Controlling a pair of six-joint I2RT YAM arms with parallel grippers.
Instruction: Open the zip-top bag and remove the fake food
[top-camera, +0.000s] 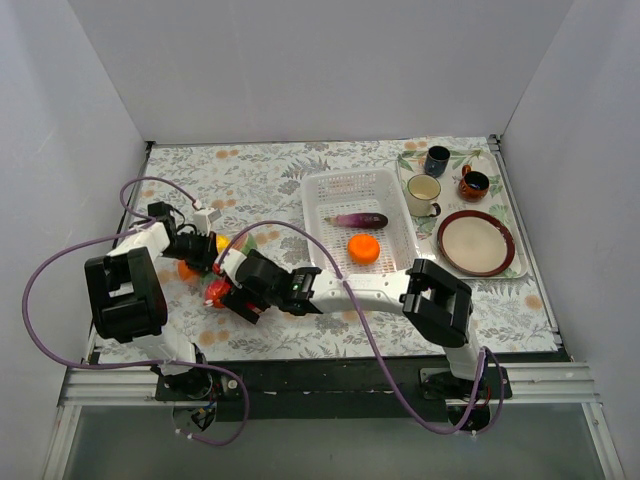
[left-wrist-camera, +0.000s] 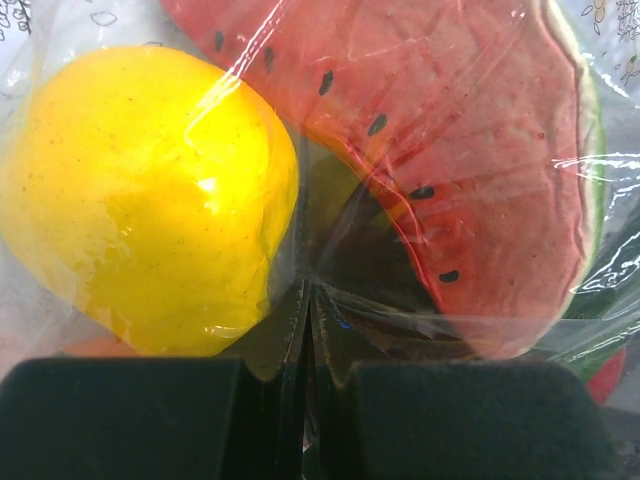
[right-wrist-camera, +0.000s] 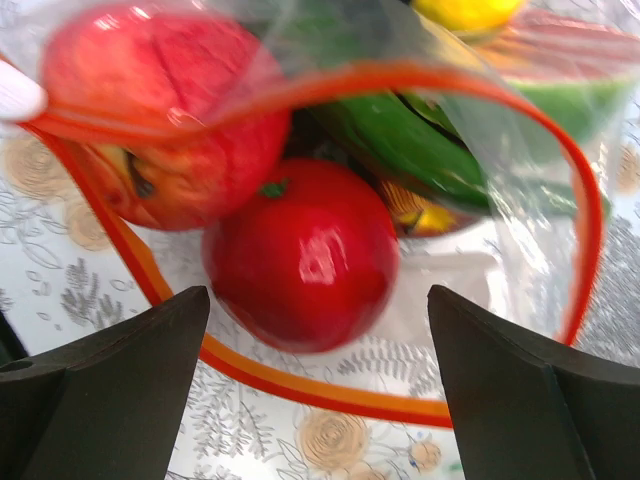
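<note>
The zip-top bag (right-wrist-camera: 330, 395) lies on the near left of the worktop (top-camera: 260, 180), with fake food (right-wrist-camera: 160, 130) inside. The right jaws stand wide apart at its open mouth, where a red tomato (right-wrist-camera: 300, 255) sits within the orange zip strip. The left jaws are together, clamped on the bag's clear plastic beside a yellow fruit (left-wrist-camera: 150, 200) and a watermelon slice (left-wrist-camera: 470, 150). Farther back, a white basket (top-camera: 330, 190) holds a purple eggplant (top-camera: 360, 220) and an orange (top-camera: 364, 249). At the far right stand three mugs (top-camera: 423, 193) and a plate (top-camera: 476, 243).
</note>
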